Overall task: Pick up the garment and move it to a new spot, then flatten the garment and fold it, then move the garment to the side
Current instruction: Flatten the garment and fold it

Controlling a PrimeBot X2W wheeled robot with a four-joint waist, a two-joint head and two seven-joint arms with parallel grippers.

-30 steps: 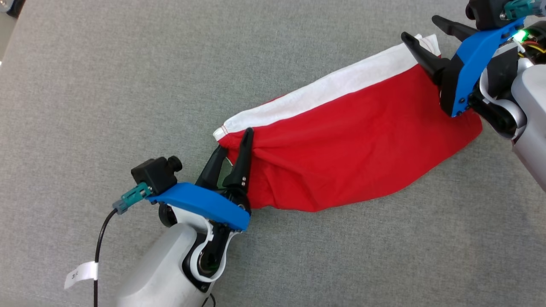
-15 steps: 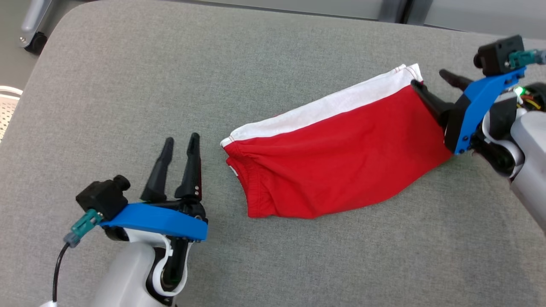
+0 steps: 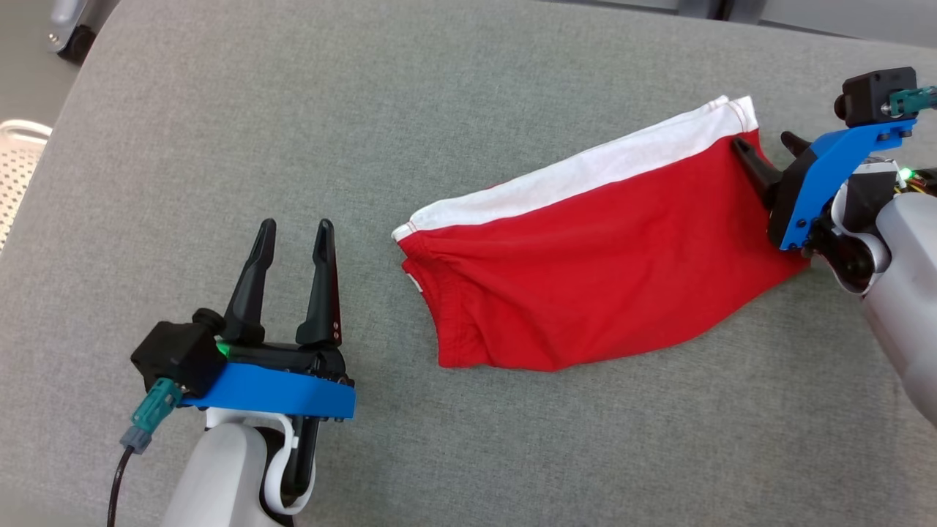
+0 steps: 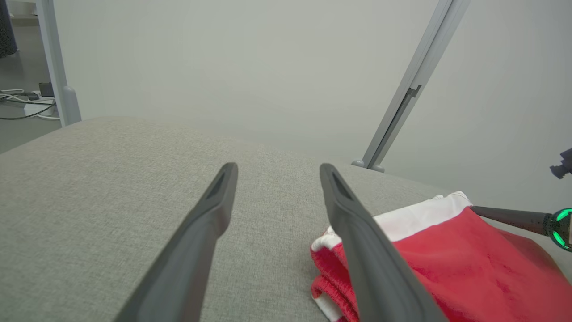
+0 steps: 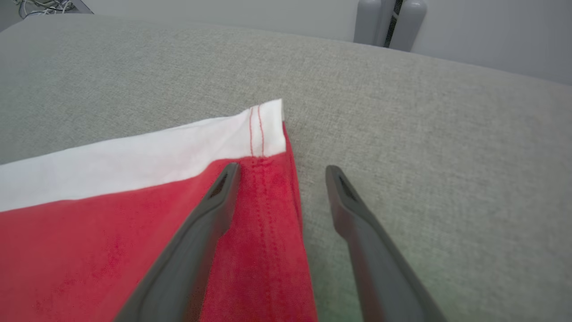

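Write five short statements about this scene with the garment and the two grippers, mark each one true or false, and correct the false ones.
1. The garment is red with a white band along one edge. True.
2. The left gripper is shut on the garment. False: it is open and apart from the cloth, over the grey surface.
3. The right gripper has one finger over the red cloth and the other over the grey surface. True.
4. The garment hangs in the air. False: it lies on the grey surface.
5. The white band runs along the edge nearer the robot. False: it runs along the far edge.
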